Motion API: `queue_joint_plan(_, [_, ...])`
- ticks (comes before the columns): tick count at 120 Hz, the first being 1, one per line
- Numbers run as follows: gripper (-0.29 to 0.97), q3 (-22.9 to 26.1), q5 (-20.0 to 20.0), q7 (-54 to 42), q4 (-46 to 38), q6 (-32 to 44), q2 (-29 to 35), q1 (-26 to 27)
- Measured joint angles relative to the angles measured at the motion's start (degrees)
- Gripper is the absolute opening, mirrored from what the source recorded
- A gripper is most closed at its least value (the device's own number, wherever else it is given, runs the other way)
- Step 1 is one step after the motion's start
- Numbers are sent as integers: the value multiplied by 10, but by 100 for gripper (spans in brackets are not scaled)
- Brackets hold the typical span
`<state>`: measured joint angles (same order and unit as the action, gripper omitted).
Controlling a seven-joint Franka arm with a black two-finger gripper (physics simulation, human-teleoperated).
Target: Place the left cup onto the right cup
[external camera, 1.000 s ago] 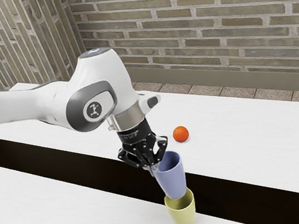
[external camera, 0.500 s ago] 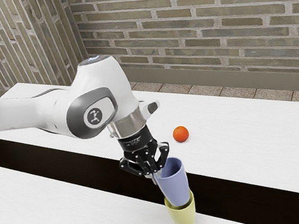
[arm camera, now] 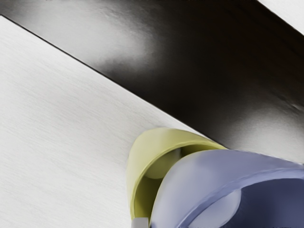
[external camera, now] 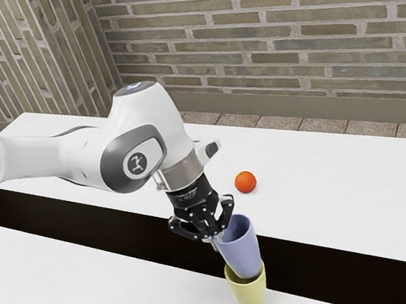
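Gripping blue cup (external camera: 239, 250), tapered — btm in yellow cup (external camera: 249, 293)

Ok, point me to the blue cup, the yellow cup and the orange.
blue cup (external camera: 239, 252): exterior view, on its outer wall, about mid-height.
yellow cup (external camera: 249, 294): exterior view, on its side below the rim.
orange (external camera: 246, 182): exterior view, on its middle.

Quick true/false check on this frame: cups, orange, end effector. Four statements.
1. The purple cup's base sits inside the yellow cup. True.
2. The end effector grips the yellow cup. False: it pinches the purple cup's rim.
3. The orange lies in the purple cup. False: it rests on the table beyond the cups.
4. The yellow cup stands upright. True.
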<state>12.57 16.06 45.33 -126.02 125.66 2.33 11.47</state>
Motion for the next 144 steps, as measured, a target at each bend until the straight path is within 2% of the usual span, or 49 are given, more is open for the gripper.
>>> queue_joint_plan(68, [-11,0,2,-3,-4,-12,-1,-5])
queue_joint_plan(89, [27,0,2,-14,-5,-16,3,-4])
queue_joint_plan(102, [44,0,-7,-19,-2,-19,10,-4])
queue_joint_plan(120, [56,-1,-25,-25,24,-35,23,0])
queue_joint_plan(144, [63,-18,-53,-33,109,-94,20,2])
